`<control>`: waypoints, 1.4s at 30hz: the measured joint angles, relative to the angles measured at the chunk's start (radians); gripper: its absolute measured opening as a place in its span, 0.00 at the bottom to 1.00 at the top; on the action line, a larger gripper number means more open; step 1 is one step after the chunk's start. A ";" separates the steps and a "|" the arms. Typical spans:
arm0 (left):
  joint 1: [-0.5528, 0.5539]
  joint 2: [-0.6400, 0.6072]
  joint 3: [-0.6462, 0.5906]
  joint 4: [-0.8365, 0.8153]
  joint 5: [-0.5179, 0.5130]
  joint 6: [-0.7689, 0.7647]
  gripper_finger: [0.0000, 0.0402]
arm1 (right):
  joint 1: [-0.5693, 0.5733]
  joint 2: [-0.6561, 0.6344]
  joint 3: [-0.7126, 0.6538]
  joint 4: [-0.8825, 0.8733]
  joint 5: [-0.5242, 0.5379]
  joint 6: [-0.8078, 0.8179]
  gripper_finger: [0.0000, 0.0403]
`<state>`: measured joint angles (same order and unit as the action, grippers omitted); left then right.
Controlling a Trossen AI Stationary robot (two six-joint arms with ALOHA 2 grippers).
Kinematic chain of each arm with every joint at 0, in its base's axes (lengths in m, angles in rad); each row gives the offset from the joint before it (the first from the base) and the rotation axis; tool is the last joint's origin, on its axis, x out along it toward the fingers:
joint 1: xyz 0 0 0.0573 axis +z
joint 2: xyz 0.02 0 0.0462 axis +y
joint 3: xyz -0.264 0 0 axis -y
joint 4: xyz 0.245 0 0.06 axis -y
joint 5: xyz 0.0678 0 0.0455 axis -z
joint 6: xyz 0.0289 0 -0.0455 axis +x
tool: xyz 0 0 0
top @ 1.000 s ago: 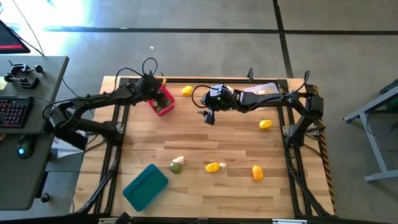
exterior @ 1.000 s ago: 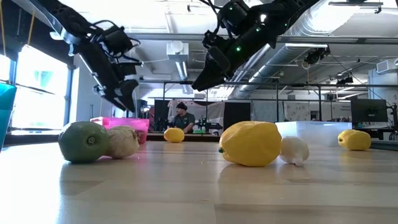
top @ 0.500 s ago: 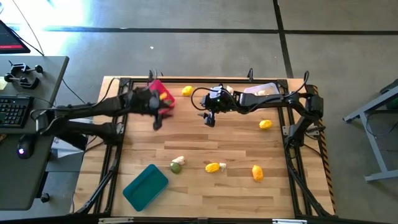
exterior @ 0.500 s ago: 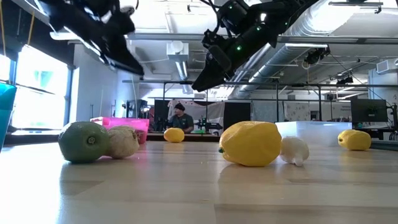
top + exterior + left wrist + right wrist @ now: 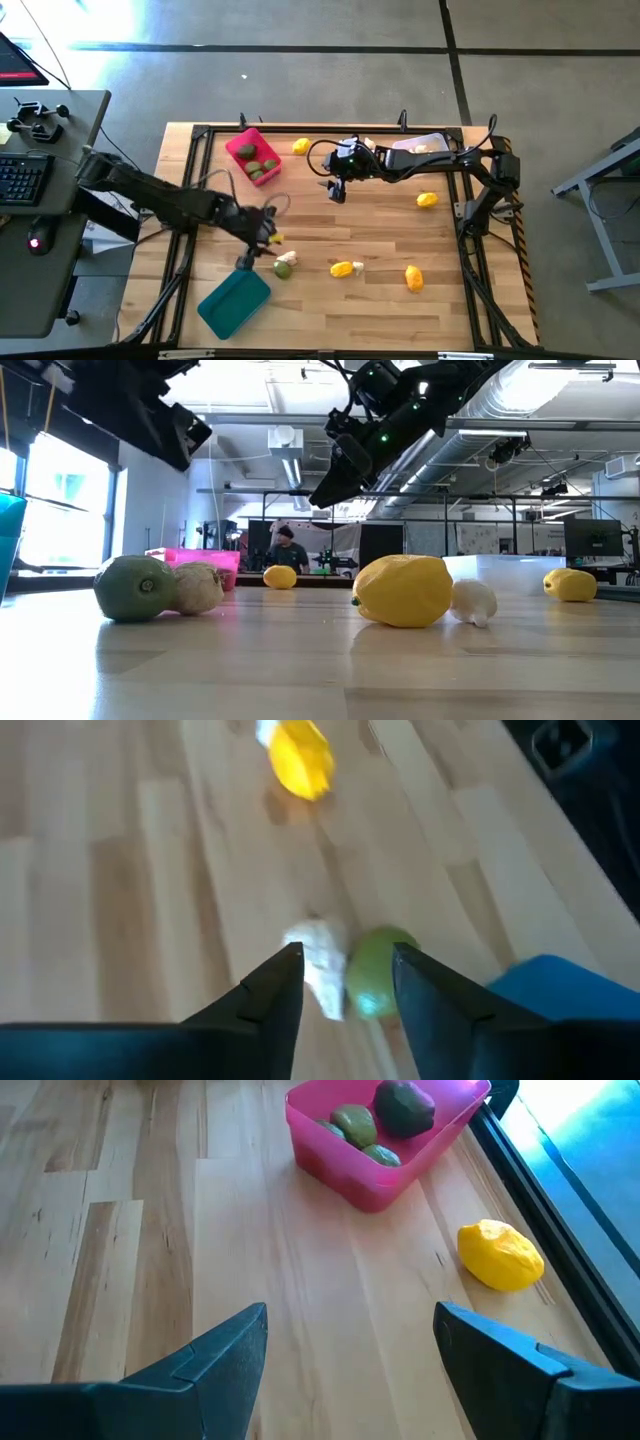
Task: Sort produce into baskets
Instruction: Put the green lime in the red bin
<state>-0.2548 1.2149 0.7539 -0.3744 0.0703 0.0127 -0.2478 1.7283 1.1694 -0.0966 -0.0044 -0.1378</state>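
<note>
My left gripper (image 5: pixel 256 248) is open and empty, above the table just left of a white garlic bulb (image 5: pixel 315 958) and a green fruit (image 5: pixel 378 972) that lie side by side; both show beyond its fingertips in the left wrist view. The teal tray (image 5: pixel 233 300) lies near the front left. The pink tray (image 5: pixel 252 157) at the far left holds green produce (image 5: pixel 380 1120). My right gripper (image 5: pixel 335 190) is open and empty, hovering above the far middle of the table. The whitish tray (image 5: pixel 425 145) is at the far right.
Lemons lie at the far edge (image 5: pixel 301 146), at the right (image 5: pixel 427 200), at the near right (image 5: pixel 413 277), and at the near middle (image 5: pixel 342 268) beside a second garlic bulb (image 5: pixel 357 266). A black frame (image 5: pixel 190 200) rims the table. A person is in the room behind (image 5: pixel 285 545).
My left gripper has swung from the pink tray at the far left toward the table's near edge, and now hangs by the green fruit and garlic next to the teal tray. My right arm has kept still.
</note>
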 joint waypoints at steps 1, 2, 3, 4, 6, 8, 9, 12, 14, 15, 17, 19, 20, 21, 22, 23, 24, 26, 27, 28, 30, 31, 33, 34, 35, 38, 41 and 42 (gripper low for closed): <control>-0.021 0.027 0.022 -0.024 -0.009 -0.001 0.37 | 0.000 0.000 0.000 -0.001 0.000 0.003 0.69; -0.041 0.057 0.043 -0.040 -0.019 -0.001 0.39 | 0.000 0.000 0.000 -0.004 0.000 0.006 0.69; -0.060 0.086 0.063 -0.048 -0.029 -0.001 0.41 | 0.000 0.000 0.000 -0.007 0.000 0.006 0.69; -0.077 0.115 0.080 -0.055 -0.046 -0.001 0.43 | 0.001 0.000 0.000 -0.012 0.000 0.006 0.69; -0.103 0.166 0.105 -0.077 -0.072 0.012 0.47 | 0.001 0.000 0.000 -0.031 0.000 0.006 0.69; -0.119 0.215 0.130 -0.078 -0.098 0.023 0.51 | 0.001 0.000 0.000 -0.049 0.000 0.006 0.69; -0.124 0.235 0.140 -0.083 -0.106 0.024 0.53 | 0.001 0.000 0.000 -0.057 0.000 0.006 0.69; -0.128 0.285 0.167 -0.096 -0.106 0.025 0.58 | 0.001 0.000 0.000 -0.075 0.000 0.006 0.69; -0.128 0.309 0.178 -0.116 -0.105 0.034 0.59 | 0.001 0.000 0.000 -0.084 0.000 0.006 0.69; -0.128 0.319 0.180 -0.127 -0.104 0.043 0.60 | 0.001 0.000 0.000 -0.087 0.000 0.006 0.69; -0.124 0.338 0.180 -0.149 -0.104 0.059 0.60 | 0.001 0.000 0.000 -0.088 0.000 0.005 0.69; -0.124 0.353 0.180 -0.154 -0.102 0.076 0.60 | 0.001 0.000 0.000 -0.088 0.000 0.001 0.69; -0.124 0.358 0.180 -0.155 -0.102 0.081 0.60 | 0.001 0.000 0.000 -0.088 0.000 0.001 0.69; -0.124 0.361 0.180 -0.151 -0.102 0.090 0.60 | 0.001 0.000 0.000 -0.088 0.000 0.001 0.69; -0.124 0.363 0.180 -0.149 -0.101 0.100 0.60 | 0.001 0.000 0.000 -0.088 0.000 0.000 0.69; -0.124 0.364 0.180 -0.152 -0.101 0.108 0.59 | 0.001 0.000 0.000 -0.089 0.000 -0.001 0.69; -0.124 0.365 0.180 -0.153 -0.101 0.113 0.59 | 0.001 0.000 0.000 -0.088 0.001 -0.002 0.69; -0.121 0.375 0.180 -0.145 -0.101 0.131 0.58 | 0.001 0.000 0.000 -0.088 0.000 -0.009 0.69; -0.120 0.381 0.180 -0.149 -0.100 0.139 0.58 | 0.001 0.000 0.000 -0.088 0.000 -0.016 0.69; -0.119 0.390 0.179 -0.151 -0.094 0.144 0.57 | 0.001 0.000 0.000 -0.088 0.000 -0.020 0.69; -0.119 0.406 0.179 -0.146 -0.075 0.160 0.56 | 0.001 0.000 0.000 -0.088 0.001 -0.020 0.69; -0.119 0.415 0.179 -0.146 -0.075 0.166 0.56 | 0.001 0.000 0.000 -0.088 0.000 -0.020 0.69; -0.119 0.430 0.179 -0.141 -0.075 0.179 0.55 | 0.001 0.000 0.000 -0.088 0.001 -0.020 0.69; -0.119 0.434 0.179 -0.136 -0.075 0.181 0.54 | 0.001 0.000 0.000 -0.089 0.001 -0.020 0.69; -0.118 0.437 0.179 -0.130 -0.075 0.182 0.53 | 0.001 0.000 0.000 -0.089 0.001 -0.020 0.69; -0.118 0.451 0.179 -0.120 -0.075 0.182 0.51 | 0.001 0.000 0.000 -0.089 0.001 -0.021 0.69; -0.116 0.462 0.179 -0.090 -0.074 0.182 0.48 | 0.001 0.000 0.000 -0.088 0.001 -0.027 0.69; -0.115 0.463 0.179 -0.089 -0.074 0.182 0.47 | 0.001 0.000 0.000 -0.088 0.001 -0.028 0.69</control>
<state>-0.3697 1.6781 0.9329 -0.4633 -0.0040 0.1947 -0.2470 1.7283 1.1694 -0.1845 -0.0036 -0.1654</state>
